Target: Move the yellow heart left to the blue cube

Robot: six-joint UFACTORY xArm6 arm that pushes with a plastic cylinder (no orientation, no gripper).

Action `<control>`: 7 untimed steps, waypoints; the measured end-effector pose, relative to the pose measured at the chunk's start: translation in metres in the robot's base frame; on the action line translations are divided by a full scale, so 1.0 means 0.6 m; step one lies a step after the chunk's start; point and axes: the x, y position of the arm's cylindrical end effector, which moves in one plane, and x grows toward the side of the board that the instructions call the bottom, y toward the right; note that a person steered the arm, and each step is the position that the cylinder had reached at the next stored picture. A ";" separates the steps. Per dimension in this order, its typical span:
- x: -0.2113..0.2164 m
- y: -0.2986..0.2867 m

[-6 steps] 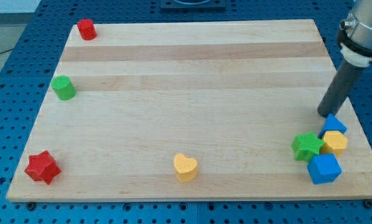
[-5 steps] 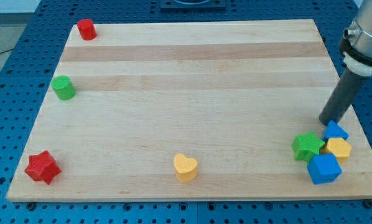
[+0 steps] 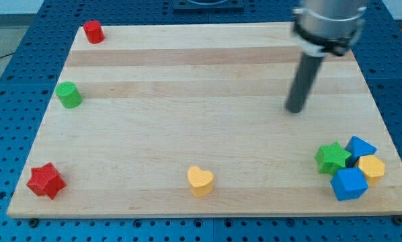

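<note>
The yellow heart (image 3: 200,180) lies near the board's bottom edge, a little left of centre. The blue cube (image 3: 350,183) sits at the bottom right, in a tight cluster with a green star (image 3: 333,158), a blue triangular block (image 3: 360,147) and a yellow block (image 3: 372,167). My tip (image 3: 294,109) is on the board right of centre, well above and to the left of that cluster, and far up and to the right of the yellow heart. It touches no block.
A red cylinder (image 3: 93,31) stands at the top left corner. A green cylinder (image 3: 69,95) is at the left edge. A red star (image 3: 46,180) is at the bottom left. The wooden board (image 3: 208,81) lies on a blue perforated table.
My tip has moved left and slightly up, away from the blue triangular block. The blue triangular and yellow blocks sit a little lower and further right than before.
</note>
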 end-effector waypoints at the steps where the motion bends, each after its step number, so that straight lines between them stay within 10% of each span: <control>1: 0.032 -0.107; 7: 0.224 -0.401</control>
